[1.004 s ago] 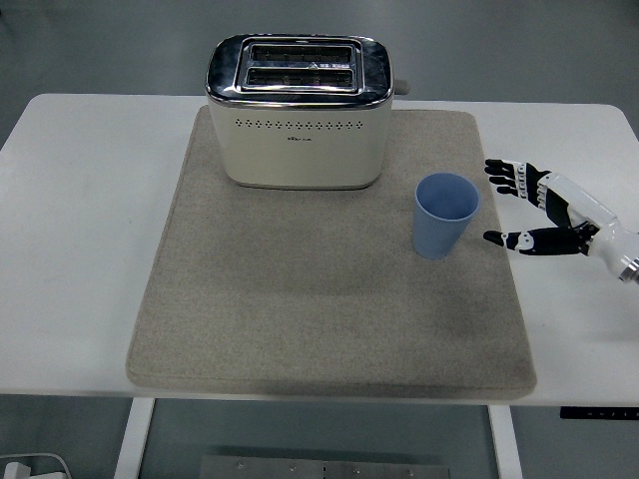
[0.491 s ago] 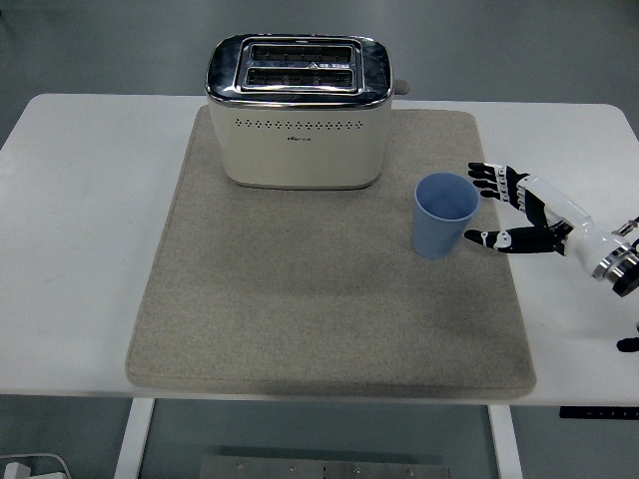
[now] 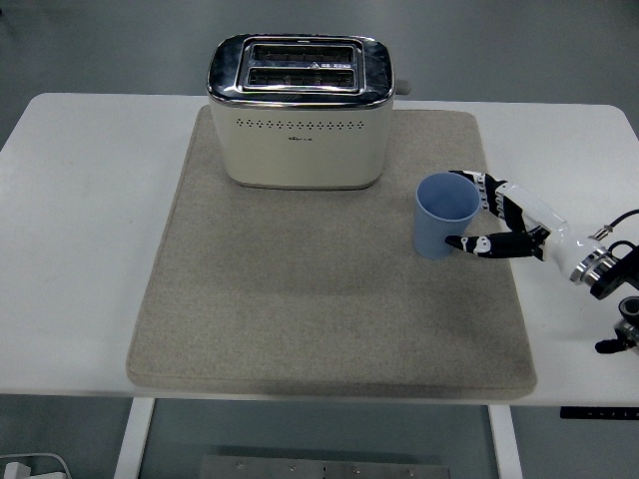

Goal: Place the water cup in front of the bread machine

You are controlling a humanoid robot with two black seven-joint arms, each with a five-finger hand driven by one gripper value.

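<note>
A blue water cup (image 3: pixel 445 216) stands upright on a beige mat (image 3: pixel 329 299) spread over the white table (image 3: pixel 80 200), to the right of and slightly nearer than the cream bread machine (image 3: pixel 300 112), whose two slots face up at the back of the mat. The cup's long axis is vertical, its open mouth pointing up and its narrower base on the mat. The right robot hand (image 3: pixel 489 218) reaches in from the right edge with fingers spread wide around the cup's right side, upper fingers at the rim and thumb low near the base, apparently set for a side grasp; whether they already touch cannot be told. The mat directly in front of the bread machine lies free, seemingly the cup's destination. The left arm is out of view
</note>
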